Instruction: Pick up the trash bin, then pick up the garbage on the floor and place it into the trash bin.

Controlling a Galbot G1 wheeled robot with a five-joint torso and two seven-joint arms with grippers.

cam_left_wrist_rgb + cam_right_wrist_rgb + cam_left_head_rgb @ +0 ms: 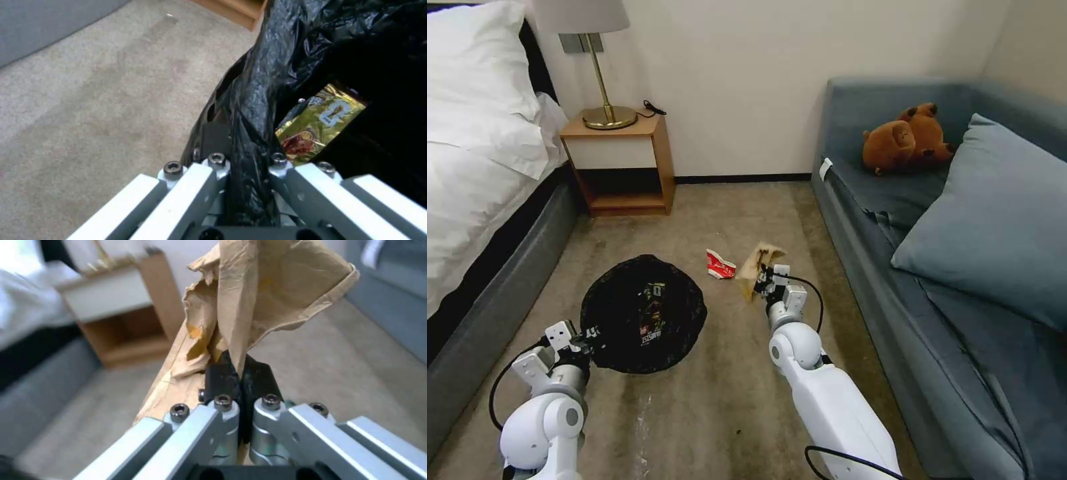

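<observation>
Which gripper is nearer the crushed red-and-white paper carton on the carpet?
Right. The right gripper, holding the tan crumpled paper bag, is just beside the carton; the left gripper grips the black-lined bin's rim, farther away.

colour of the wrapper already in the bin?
Gold with a red-brown patch, the snack wrapper lies inside the trash bin. Clearest in the left wrist view.

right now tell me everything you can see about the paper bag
The paper bag is tan, crumpled and torn along one edge, with yellowish stains. It is pinched in the shut right gripper, its dark pads clamped on a fold. It hangs above the carpet, between the bin and the sofa, near the red carton.
</observation>
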